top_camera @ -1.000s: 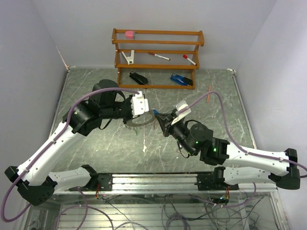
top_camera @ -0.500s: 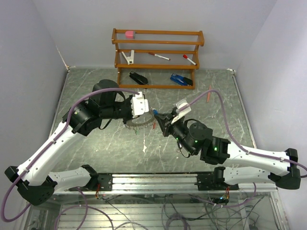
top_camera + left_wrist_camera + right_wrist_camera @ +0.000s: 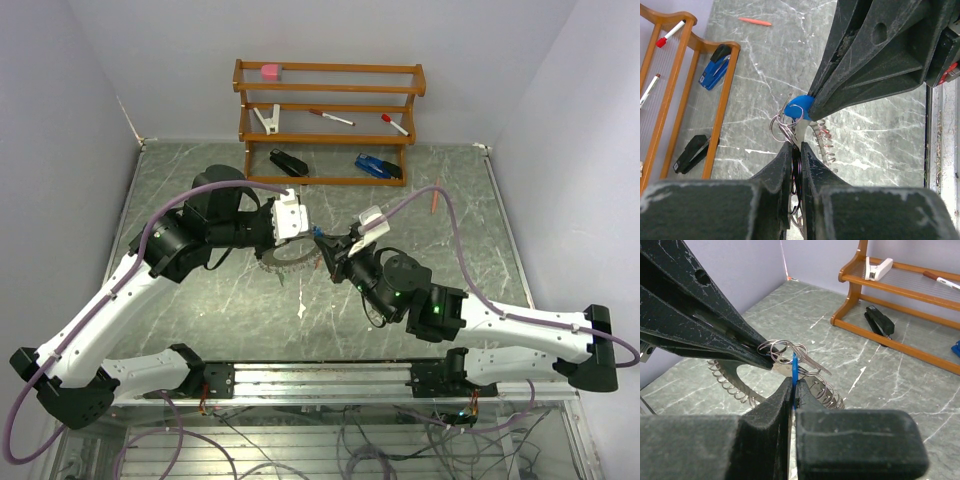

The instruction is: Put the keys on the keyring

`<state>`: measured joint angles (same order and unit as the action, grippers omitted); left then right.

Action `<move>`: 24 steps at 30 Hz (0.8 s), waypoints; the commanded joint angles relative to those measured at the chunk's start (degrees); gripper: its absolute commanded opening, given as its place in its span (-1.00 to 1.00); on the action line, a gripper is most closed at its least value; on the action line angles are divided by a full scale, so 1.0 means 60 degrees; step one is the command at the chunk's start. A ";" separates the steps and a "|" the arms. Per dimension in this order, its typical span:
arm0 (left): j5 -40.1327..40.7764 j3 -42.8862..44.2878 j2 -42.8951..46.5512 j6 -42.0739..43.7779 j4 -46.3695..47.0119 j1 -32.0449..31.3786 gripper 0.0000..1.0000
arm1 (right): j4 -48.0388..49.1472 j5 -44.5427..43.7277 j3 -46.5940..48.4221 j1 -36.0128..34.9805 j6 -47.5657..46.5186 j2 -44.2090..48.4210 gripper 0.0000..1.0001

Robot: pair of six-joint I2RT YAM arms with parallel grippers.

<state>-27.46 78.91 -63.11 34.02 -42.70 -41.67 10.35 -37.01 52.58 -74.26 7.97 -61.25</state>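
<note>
Our table and what it carries
We see a dark green, white-veined marble-look table with a wooden rack standing at its far edge; a black stapler and a blue stapler lie at the rack's foot, a thin orange stick lies near the far right, and a small white patch of the veining shows nearer us

Mid-table: keyring sits between left gripper on its left and right gripper on its right, their tips meeting over it with the keys between; rack stands behind at the far edge, left stapler and right stapler on the table under it.
</note>
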 commanded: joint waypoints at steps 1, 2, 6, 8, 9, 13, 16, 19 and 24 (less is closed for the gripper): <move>-0.0676 0.0296 0.0149 -0.0111 0.0312 -0.0047 -0.86 | 0.0457 -0.0149 0.0200 0.0064 0.0065 -0.0151 -1.00; -0.0705 0.0306 0.0148 -0.0105 0.0306 -0.0052 -0.86 | 0.0502 -0.0150 0.0209 0.0067 0.0060 -0.0179 -1.00; -0.0698 0.0316 0.0148 -0.0093 0.0291 -0.0053 -0.86 | 0.0467 -0.0068 0.0401 0.0072 0.0067 -0.0491 -1.00; -0.0695 0.0338 0.0161 -0.0064 0.0283 -0.0055 -0.86 | 0.0191 -0.0077 0.0636 0.0072 0.0176 -0.0742 -1.00; -0.0685 0.0339 0.0162 -0.0053 0.0276 -0.0057 -0.86 | -0.0008 -0.0099 0.0729 0.0083 0.0270 -0.0910 -1.00; -0.0597 0.0339 0.0152 0.0124 0.0195 -0.0057 -0.87 | -0.0274 0.0081 0.1249 0.0187 0.0422 -0.1280 -1.00; -0.0336 0.0361 0.0192 0.0541 0.0016 -0.0057 -0.87 | -0.0556 0.0363 0.1390 0.0324 0.0644 -0.1328 -1.00; -0.0117 0.0366 0.0246 0.1016 -0.0149 -0.0055 -0.86 | -0.0718 0.0544 0.1343 0.0527 0.0886 -0.1119 -1.00; -0.0105 0.0450 0.0234 0.1570 -0.0354 -0.0056 -0.86 | -0.1021 0.0785 0.1266 0.0766 0.0987 -0.0763 -1.00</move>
<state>-23.64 78.94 -63.11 39.83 -43.66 -40.93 6.07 -32.84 59.42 -71.48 12.58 -67.55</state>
